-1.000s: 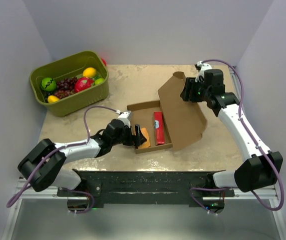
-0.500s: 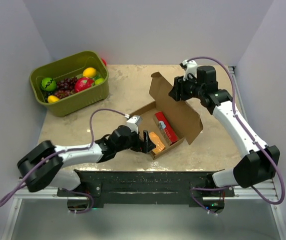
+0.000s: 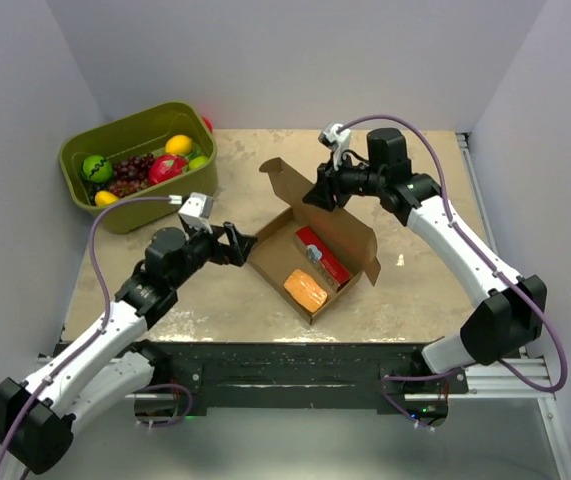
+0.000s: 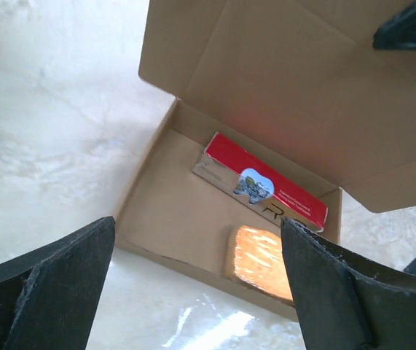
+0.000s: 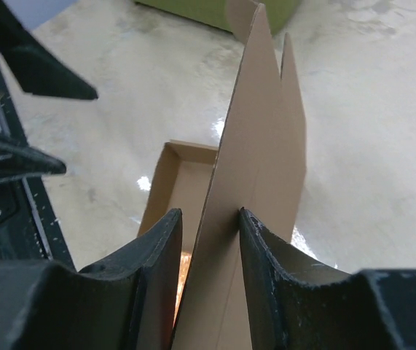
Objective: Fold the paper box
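While the lid swings upright, the left arm backs off.
Top view: right gripper [image 3: 317, 192] has lifted the lid of the brown corrugated-cardboard paper box [image 3: 350, 240] from flat to upright, mid-counter [image 3: 415, 295]; closing looks next. Left wrist: left gripper [image 4: 197, 226] gapes empty before the tray. Right wrist: fingers [image 5: 157, 262] pinch the lid. Pale marbled counter, plain grey walls [image 3: 295, 60].

plain pale lavender-grey walls [image 3: 295, 60] box the table [image 3: 405, 300] in on three sides. the top's a beige marbled slab, glossy enough to throw back white glare patches from overhead light. black strip [image 3: 285, 362] runs along the near edge.
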Motion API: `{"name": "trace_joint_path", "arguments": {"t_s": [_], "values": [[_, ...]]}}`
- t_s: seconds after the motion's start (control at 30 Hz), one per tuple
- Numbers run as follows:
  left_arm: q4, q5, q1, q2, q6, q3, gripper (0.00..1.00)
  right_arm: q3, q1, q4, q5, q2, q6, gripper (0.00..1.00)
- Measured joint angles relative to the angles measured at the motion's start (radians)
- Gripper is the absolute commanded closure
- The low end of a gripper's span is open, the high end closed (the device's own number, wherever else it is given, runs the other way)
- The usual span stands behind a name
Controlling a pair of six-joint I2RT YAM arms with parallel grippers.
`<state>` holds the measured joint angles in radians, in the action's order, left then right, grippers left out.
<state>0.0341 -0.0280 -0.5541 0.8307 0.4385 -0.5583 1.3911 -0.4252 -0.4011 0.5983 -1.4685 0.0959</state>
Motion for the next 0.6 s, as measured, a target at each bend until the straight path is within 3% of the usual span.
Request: {"name": "trace_joint_path", "arguments": {"t_s": [0.13,0.3,0.37,0.6], "values": [[0.056,-0.104,0.114,0.006,-0.06,-0.003,0.0,0.0,-0.007,0.015,0.06,-0.012,0.012,0.82],[0.212,-0.233,0.209,0.147,-0.104,-0.002,0.0,0.0,-0.009,0.02,0.074,-0.015,0.026,0.9],[0.268,-0.294,0.219,0.205,-0.121,-0.002,0.0,0.0,-0.009,0.02,0.076,-0.015,0.031,0.99],[0.399,-0.416,0.247,0.254,-0.193,0.003,0.0,0.0,-0.009,0.015,0.115,-0.015,0.058,1.0]]}}
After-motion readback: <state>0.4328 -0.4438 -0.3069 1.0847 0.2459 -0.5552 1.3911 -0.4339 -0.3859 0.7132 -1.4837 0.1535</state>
